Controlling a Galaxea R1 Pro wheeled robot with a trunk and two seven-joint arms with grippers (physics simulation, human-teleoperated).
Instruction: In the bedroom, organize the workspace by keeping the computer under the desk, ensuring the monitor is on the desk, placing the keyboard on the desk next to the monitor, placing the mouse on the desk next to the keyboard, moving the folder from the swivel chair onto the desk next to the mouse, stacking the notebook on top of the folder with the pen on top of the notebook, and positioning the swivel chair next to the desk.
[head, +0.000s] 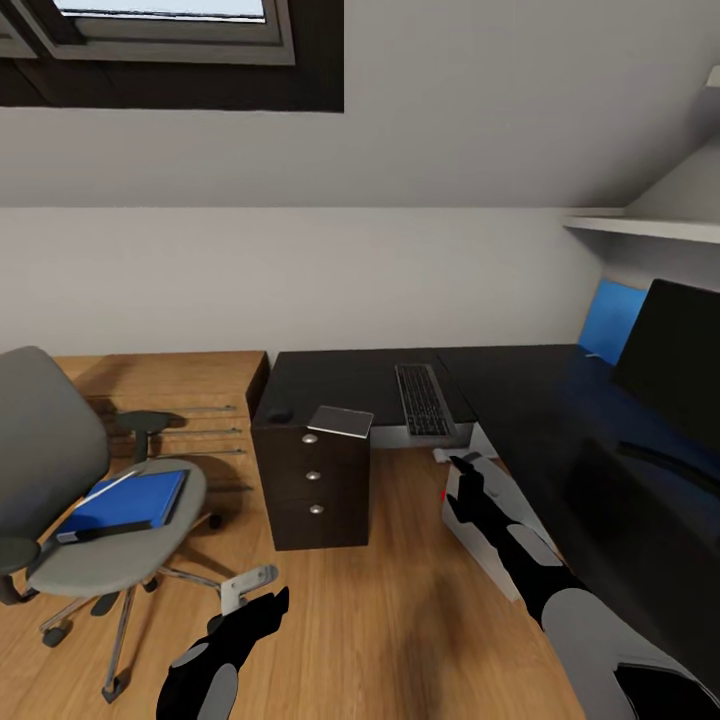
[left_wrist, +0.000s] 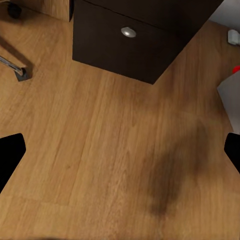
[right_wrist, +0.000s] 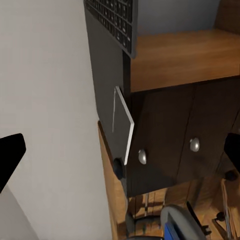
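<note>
The grey swivel chair (head: 60, 470) stands at the left with the blue folder (head: 125, 500) on its seat and a thin pale pen (head: 110, 487) lying across the folder. On the black desk (head: 540, 400) lie the keyboard (head: 422, 398), the dark notebook (head: 340, 421) over the drawer unit, and the small mouse (head: 278, 413). The monitor (head: 675, 365) stands at the right. Under the desk sits the grey computer (head: 478, 530). My right gripper (head: 466, 470) is open just above the computer. My left gripper (head: 265, 605) hangs open over the wooden floor. The right wrist view has the notebook (right_wrist: 122, 125), mouse (right_wrist: 118, 167) and keyboard (right_wrist: 112, 20).
The dark drawer unit (head: 312, 480) with silver knobs stands between chair and computer. A low light-wood counter (head: 170, 375) runs behind the chair. A blue wall panel (head: 612, 318) and a shelf (head: 640, 225) are at the back right. Open wooden floor (left_wrist: 110, 150) lies below my left gripper.
</note>
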